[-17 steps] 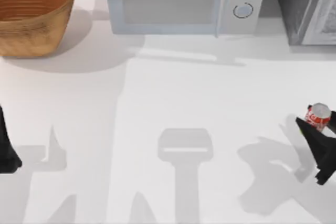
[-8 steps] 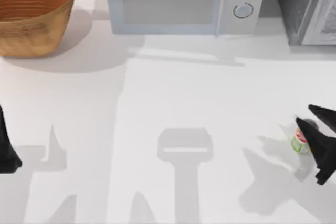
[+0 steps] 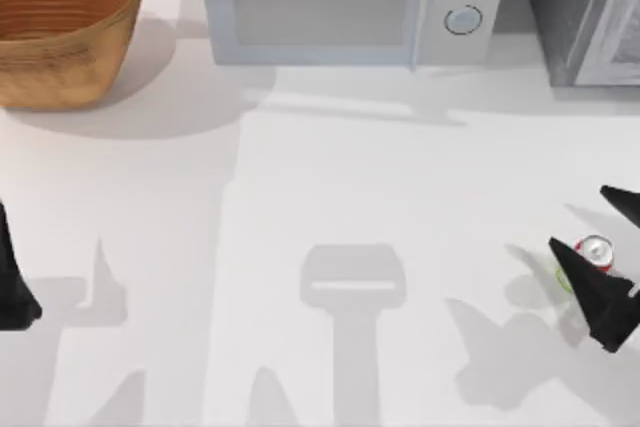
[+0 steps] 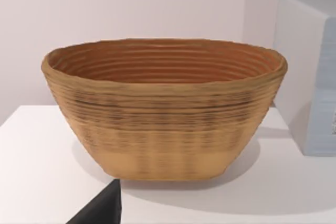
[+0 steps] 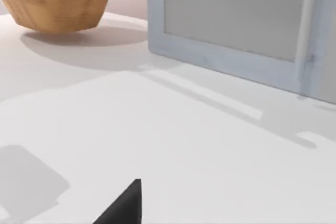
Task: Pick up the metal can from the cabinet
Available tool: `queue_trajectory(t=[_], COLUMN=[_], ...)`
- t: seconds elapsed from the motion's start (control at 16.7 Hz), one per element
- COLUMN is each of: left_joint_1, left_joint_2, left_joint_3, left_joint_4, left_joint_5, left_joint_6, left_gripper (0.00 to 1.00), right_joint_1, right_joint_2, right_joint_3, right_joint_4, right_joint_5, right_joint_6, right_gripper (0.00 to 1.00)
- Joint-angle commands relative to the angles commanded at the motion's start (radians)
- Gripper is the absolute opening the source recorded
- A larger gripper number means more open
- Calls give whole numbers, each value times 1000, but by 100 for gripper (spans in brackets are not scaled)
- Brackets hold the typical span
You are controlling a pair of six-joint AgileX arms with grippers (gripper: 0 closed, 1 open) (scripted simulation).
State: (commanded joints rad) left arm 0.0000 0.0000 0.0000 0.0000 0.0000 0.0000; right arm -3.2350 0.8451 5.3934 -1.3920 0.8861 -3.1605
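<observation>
Near the right edge of the white worktop point(image 3: 400, 197), my right end effector point(image 3: 610, 252) sits around the small red-and-silver metal can point(image 3: 596, 250), with one black finger on the can's near side and the other out toward the top view's right edge. The can stands between those fingers with its silver top facing the overhead camera, well away from the grey cabinet point(image 3: 585, 12) at the back right corner. I cannot tell from above whether the fingers actually press on the can or merely flank it, nor whether it rests on the worktop or hangs just clear of it.

That uncertainty is the main risk. If the fingers only bracket the can, any lift or sideways move would leave it behind or tip it, and a round can that falls over would roll, possibly off the right edge close by. If the grip is low or off-centre, the smooth metal wall could slip and the can could swivel in the fingers. The right wrist camera looks across the worktop toward the pale blue-grey microwave oven point(image 5: 247, 24), so it gives me no check on contact.

My left end effector point(image 3: 12, 292) is parked at the left edge, facing the woven brown wicker basket point(image 4: 163, 108).
</observation>
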Motion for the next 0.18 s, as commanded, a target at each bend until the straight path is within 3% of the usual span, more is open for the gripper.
queue_trajectory(t=[0.18], left_joint_1=[0], left_joint_2=[0], left_joint_3=[0], left_joint_4=[0], left_joint_5=[0], left_joint_6=[0], left_gripper=[100], right_joint_1=[0], right_joint_2=[0], right_joint_3=[0], right_joint_4=[0], right_joint_5=[0], right_joint_6=[0], right_gripper=[100])
